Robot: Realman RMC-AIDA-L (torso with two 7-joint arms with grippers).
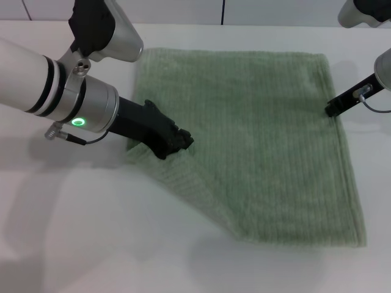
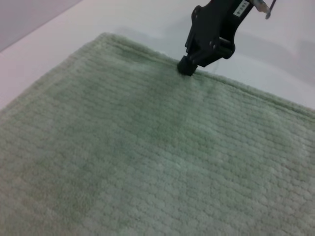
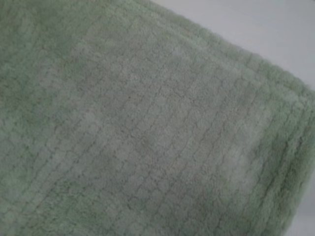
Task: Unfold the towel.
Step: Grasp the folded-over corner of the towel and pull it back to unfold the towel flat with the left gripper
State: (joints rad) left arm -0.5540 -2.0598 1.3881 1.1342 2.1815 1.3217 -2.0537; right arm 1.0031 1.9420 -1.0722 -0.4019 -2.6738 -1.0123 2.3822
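Observation:
The pale green towel (image 1: pixel 256 140) lies spread over the white table, its left side running in a slanted line toward the near right corner. My left gripper (image 1: pixel 178 141) is low on the towel's left part, shut on a raised bit of the cloth. At the towel's right hem, my right gripper (image 1: pixel 332 110) is shut on the edge; the left wrist view shows the right gripper (image 2: pixel 185 67) with its tip on the hem of the towel (image 2: pixel 147 157). The right wrist view is filled by the towel (image 3: pixel 147 128) and its hemmed border.
The white table (image 1: pixel 91 244) surrounds the towel, with bare surface at the near left. A wall runs along the far edge behind the cloth.

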